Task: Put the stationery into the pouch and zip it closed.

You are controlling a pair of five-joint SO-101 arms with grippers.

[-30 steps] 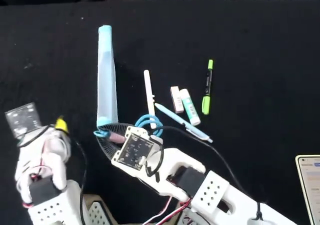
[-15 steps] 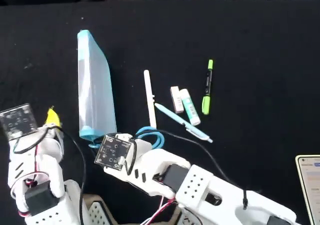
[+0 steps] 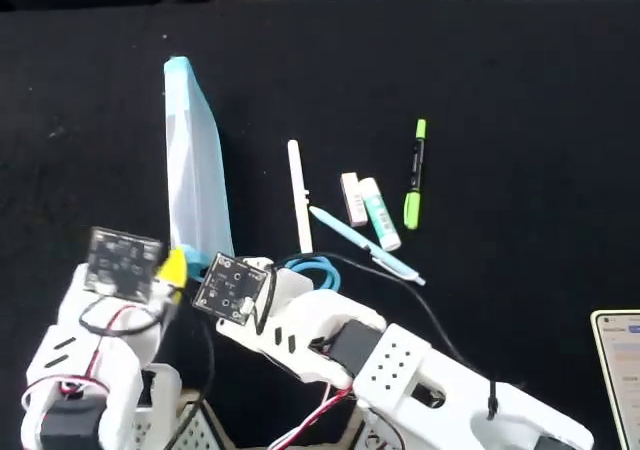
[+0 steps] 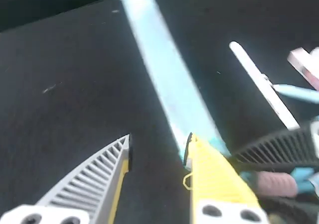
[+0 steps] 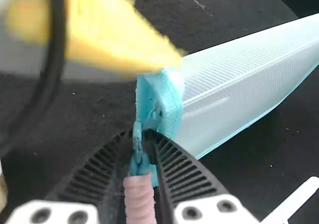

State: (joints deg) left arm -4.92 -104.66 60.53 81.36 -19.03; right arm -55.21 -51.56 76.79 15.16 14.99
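The light-blue pouch (image 3: 192,170) lies on the black counter (image 3: 520,90), its near end between the two arms. The right pincer (image 5: 141,138) pinches the zipper pull (image 5: 135,157). The left pincer (image 4: 158,140) is spread, its yellow finger (image 4: 212,174) at that same end. The white pen (image 3: 298,195) lies outside, near the pouch.

Pale see-through blue, finely ribbed, on the long plastic pouch (image 3: 195,170); deeper turquoise on its small zip tab (image 5: 137,157). Matt black over the cloth-covered table (image 3: 520,80). White on the slim stick pen (image 3: 299,195); white with, seemingly, pink on the block eraser (image 3: 353,198); white and teal on the glue stick (image 3: 380,215); black and lime green on the highlighter (image 3: 414,175); light blue on the thin ballpoint (image 3: 365,242). Yellow and ridged grey on the left gripper (image 4: 158,140); ridged black on the right gripper (image 5: 141,137).
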